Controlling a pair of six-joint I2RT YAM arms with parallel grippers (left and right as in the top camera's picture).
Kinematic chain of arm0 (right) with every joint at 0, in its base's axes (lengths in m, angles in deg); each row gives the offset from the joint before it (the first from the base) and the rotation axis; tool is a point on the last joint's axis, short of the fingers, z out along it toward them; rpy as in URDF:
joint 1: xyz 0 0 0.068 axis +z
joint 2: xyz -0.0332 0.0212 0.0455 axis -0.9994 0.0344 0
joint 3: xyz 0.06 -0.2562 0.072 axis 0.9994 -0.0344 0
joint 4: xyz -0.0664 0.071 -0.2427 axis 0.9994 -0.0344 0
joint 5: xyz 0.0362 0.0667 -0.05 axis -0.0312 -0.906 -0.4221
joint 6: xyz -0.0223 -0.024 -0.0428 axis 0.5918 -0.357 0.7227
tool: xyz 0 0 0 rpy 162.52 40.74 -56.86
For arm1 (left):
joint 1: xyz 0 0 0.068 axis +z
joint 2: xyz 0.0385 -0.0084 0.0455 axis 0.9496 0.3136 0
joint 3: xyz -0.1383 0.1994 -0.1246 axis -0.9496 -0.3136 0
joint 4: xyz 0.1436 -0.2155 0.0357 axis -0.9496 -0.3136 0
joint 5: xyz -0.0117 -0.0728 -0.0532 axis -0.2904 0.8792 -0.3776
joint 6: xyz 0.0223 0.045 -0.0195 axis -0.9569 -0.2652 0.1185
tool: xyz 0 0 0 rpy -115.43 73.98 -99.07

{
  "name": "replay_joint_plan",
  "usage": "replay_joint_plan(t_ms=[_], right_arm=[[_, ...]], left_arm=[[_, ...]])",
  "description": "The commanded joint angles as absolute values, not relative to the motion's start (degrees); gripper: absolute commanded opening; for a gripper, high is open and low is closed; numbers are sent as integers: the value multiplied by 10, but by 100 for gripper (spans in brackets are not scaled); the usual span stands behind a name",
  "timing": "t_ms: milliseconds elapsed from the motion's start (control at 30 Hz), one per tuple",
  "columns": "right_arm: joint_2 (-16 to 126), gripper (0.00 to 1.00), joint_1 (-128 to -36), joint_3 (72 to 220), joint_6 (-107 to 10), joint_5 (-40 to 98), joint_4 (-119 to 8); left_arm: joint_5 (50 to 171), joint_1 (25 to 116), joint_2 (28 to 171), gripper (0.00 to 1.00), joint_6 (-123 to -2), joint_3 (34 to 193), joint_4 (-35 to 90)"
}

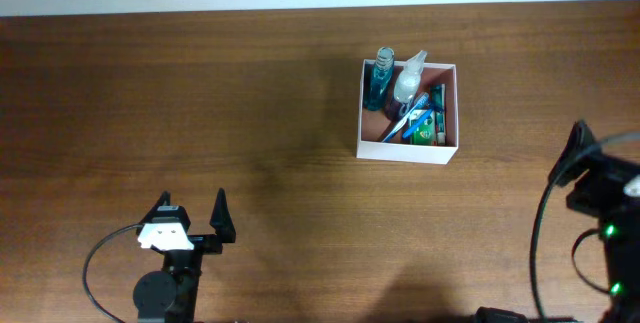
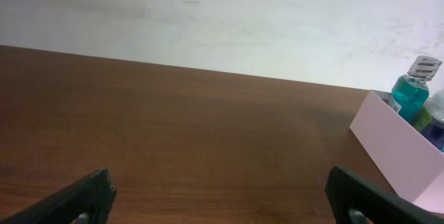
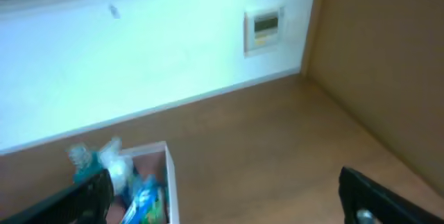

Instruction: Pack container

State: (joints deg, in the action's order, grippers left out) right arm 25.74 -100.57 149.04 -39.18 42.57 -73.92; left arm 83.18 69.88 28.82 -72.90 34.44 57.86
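The container [image 1: 405, 151], a square white-walled box with a pink inside, stands on the wooden table right of centre. In it are a blue bottle [image 1: 380, 81], a white bottle [image 1: 408, 81], a blue tube [image 1: 415, 118] and a green item [image 1: 426, 133]. My left gripper [image 1: 192, 203] rests near the front left, open and empty, far from the box. My right gripper [image 1: 606, 153] sits at the right edge, open and empty. In the left wrist view the box wall [image 2: 395, 144] and blue bottle [image 2: 413, 89] show at right; the left gripper [image 2: 218, 196] frames bare wood. The right gripper [image 3: 222, 203] looks past the box rim [image 3: 170, 182].
The brown wooden table [image 1: 200, 93] runs back to a white wall [image 2: 222, 16]. A wall panel [image 3: 263, 26] and a tan side surface [image 3: 388, 64] show in the right wrist view. Cables loop behind both arms at the front edge.
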Motion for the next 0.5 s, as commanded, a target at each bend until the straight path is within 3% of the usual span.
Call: replay_joint_plan(t_ms=[0,467], right_arm=[[195,99,-1000,1412,-393,385,-692],[-63,99,-906,1066,-349,339,-346]], left_arm=[[826,701,284,99,-730,343,575],[827,701,284,99,-730,343,575]])
